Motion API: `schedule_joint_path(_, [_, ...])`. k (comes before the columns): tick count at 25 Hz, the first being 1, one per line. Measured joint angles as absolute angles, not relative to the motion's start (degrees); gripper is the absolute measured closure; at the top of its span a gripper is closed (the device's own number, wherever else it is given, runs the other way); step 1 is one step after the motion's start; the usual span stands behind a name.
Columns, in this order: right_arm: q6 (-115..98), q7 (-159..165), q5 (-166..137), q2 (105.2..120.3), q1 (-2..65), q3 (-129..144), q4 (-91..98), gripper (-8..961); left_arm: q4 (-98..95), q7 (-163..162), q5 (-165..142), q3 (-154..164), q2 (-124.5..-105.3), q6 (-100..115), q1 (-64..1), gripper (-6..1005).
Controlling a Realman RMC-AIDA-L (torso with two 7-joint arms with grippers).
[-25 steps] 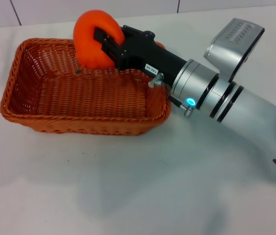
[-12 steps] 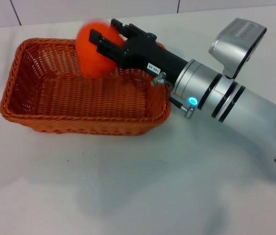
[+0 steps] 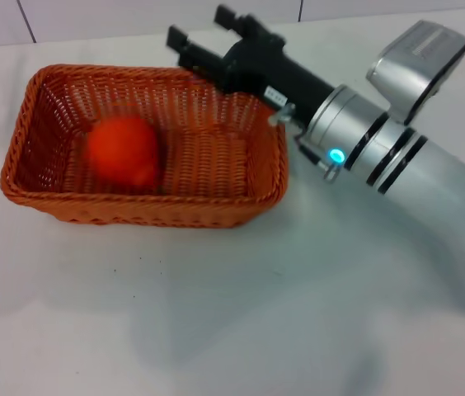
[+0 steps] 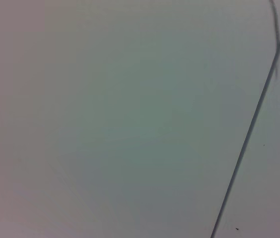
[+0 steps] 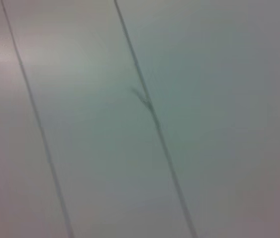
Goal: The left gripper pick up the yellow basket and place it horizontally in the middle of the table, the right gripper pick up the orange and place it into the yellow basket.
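Note:
The orange-brown woven basket (image 3: 43, 194) lies lengthwise on the white table (image 3: 232, 313) at the left middle of the head view. The orange (image 3: 123, 153) rests inside it, in its left half. My right gripper (image 3: 202, 27) is open and empty, raised above the basket's far right rim, its black jaws spread and pointing away. The left gripper is out of view. Both wrist views show only pale tiled wall with dark seams.
My right arm's silver forearm (image 3: 397, 165) stretches from the right edge across the table to the basket's right corner. A tiled wall (image 3: 133, 16) runs along the table's far edge.
The right gripper opened and let the orange go; the orange dropped into the basket and rolled left. The gripper has lifted and drawn back beyond the far rim.

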State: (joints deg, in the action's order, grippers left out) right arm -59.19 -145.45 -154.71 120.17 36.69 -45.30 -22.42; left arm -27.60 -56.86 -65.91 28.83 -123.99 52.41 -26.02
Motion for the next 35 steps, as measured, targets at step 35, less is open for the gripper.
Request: schedule_joint_path(35, [-62.59,-162.32,-154.60,119.57,24.29,-82.26,-8.25,9,-22.86,-41.42,-62.83,21.55,-123.91,52.76,-25.11,108])
